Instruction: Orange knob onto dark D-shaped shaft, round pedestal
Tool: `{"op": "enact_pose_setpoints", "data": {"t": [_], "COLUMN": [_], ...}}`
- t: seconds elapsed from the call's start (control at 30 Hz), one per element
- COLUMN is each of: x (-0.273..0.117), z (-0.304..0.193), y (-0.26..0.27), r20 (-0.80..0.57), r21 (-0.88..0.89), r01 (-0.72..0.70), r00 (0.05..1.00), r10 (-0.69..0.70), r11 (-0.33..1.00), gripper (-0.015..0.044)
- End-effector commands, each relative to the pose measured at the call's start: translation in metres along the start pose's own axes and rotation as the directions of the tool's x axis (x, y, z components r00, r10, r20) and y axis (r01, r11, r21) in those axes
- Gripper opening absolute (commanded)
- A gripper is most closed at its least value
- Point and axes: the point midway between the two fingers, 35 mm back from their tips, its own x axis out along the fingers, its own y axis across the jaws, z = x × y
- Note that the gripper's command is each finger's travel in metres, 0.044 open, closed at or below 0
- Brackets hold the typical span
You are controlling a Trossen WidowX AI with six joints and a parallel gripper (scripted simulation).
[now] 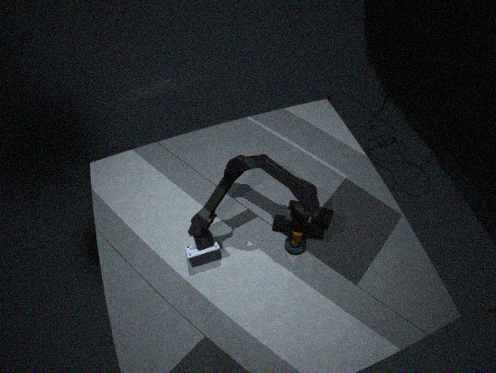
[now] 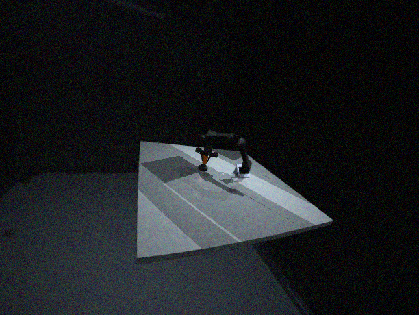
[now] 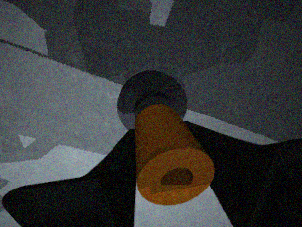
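The orange knob (image 1: 297, 237) (image 2: 205, 159) (image 3: 165, 135) is upright between the fingers of my gripper (image 1: 297, 235) (image 2: 205, 160) (image 3: 159, 129), which is shut on it. In the wrist view its top face shows a dark D-shaped hole, flat side toward the bottom of the picture. The dark round pedestal (image 1: 290, 250) (image 2: 202, 168) (image 3: 153, 80) stands directly below the knob. In the wrist view a dark band, likely the shaft, shows between the knob's lower end and the pedestal's disc. The knob stands above the disc; whether its hole is around the shaft tip is hidden.
The arm's white-topped base (image 1: 203, 250) (image 2: 237, 167) stands to one side of the pedestal. The arm arches over the table (image 1: 259, 308) (image 2: 192, 205) between base and pedestal. The table carries light and dark bands and the arm's shadow. The scene is dim and grainy.
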Motion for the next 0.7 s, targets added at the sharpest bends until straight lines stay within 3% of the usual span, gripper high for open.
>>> {"op": "enact_pose_setpoints", "data": {"t": [0.0,0.17,0.67], "x": [-0.0026,-0.0011,0.0025], "z": [0.0011,0.0001,0.0004], "y": [-0.0001,-0.0011,-0.0009], "r20": [0.000,0.000,0.000], "r21": [-0.051,-0.205,-0.205], "r01": [0.005,0.005,0.005], "r00": [1.000,1.000,1.000], "r10": [-0.005,-0.005,-0.005], "r11": [0.999,0.979,0.979], "gripper": [0.0000,0.0000,0.0000]}}
